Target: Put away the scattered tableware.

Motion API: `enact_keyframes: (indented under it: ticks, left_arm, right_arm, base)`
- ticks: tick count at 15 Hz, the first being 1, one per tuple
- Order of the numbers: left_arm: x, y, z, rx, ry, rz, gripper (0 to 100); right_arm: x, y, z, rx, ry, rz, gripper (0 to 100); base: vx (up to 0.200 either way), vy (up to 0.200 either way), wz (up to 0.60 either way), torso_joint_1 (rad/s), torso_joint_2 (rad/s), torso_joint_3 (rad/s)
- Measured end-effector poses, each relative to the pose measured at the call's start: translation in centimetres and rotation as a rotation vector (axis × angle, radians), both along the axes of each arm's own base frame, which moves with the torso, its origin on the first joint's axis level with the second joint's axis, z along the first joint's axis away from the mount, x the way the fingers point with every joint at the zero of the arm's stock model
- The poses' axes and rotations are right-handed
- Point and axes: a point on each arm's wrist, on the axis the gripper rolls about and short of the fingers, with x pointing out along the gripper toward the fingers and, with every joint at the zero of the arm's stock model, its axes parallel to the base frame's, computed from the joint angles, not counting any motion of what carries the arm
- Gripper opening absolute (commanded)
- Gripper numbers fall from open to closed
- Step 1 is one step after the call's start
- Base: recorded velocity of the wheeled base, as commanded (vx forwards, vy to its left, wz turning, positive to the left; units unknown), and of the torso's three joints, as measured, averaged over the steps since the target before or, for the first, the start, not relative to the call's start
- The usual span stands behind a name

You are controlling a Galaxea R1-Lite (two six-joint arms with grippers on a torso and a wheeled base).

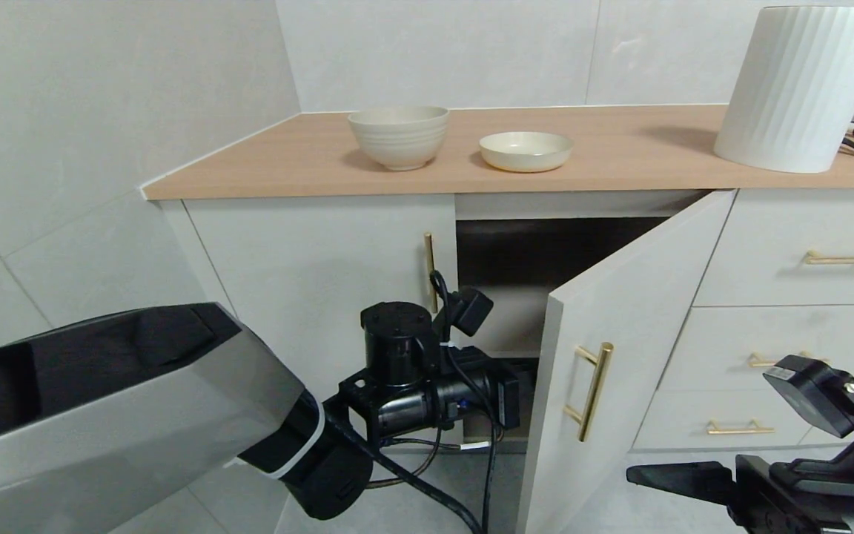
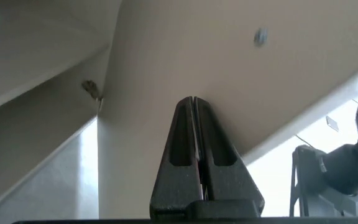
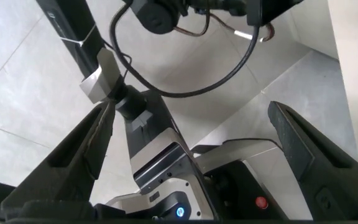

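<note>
Bowl (image 1: 398, 136) and shallow dish (image 1: 525, 150): set upright on the countertop (image 1: 620, 148), apart, mouths up; being round, no long axis is offered. Left gripper (image 2: 193, 102) is pressed shut on nothing beside the open cabinet door (image 1: 620, 334); right gripper (image 3: 190, 112) is spread wide, low. Risk judged: door struck if the left arm is swung out carelessly

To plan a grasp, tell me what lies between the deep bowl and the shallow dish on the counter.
Nothing: in the head view the stretch between the deep bowl and the shallow dish is bare wooden countertop.
</note>
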Motion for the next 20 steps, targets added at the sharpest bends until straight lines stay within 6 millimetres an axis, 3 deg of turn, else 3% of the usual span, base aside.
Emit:
enact_keyframes:
  ticks: [2, 9, 13, 16, 18, 20]
  left_arm:
    - [0.3, -0.2, 0.4, -0.002, -0.001, 0.001, 0]
    - [0.7, -1.0, 1.1, -0.026, 0.006, -0.005, 0]
    - [0.0, -2.7, 1.1, -0.013, 0.02, -0.043, 0]
    - [-1.9, -5.5, 2.3, -0.004, 0.03, -0.125, 0]
    - [-5.0, -7.8, 3.6, -0.005, 0.027, -0.216, 0]
    - [-7.4, -8.3, 4.6, -0.009, 0.025, -0.273, 0]
  right_arm:
    - [0.0, 0.0, 0.0, 0.0, -0.001, 0.0, 100]
    - [-0.1, 0.0, 0.0, 0.001, -0.003, 0.001, 100]
    - [0.0, 0.0, 0.1, 0.003, -0.006, 0.0, 100]
    - [-0.5, -0.3, 0.7, 0.021, -0.033, 0.005, 100]
    - [-1.2, -0.6, 1.5, 0.052, -0.073, 0.043, 100]
    - [-2.1, -1.0, 2.2, 0.079, -0.106, 0.1, 100]
  base:
    - [-0.2, 0.0, 0.0, 0.007, 0.0, -0.002]
    - [0.0, 0.0, 0.0, 0.0, 0.0, 0.0]
    - [0.0, 0.0, 0.0, 0.0, 0.0, 0.0]
    - [0.0, 0.0, 0.0, 0.0, 0.0, 0.0]
    - [0.0, 0.0, 0.0, 0.0, 0.0, 0.0]
    - [0.0, 0.0, 0.0, 0.0, 0.0, 0.0]
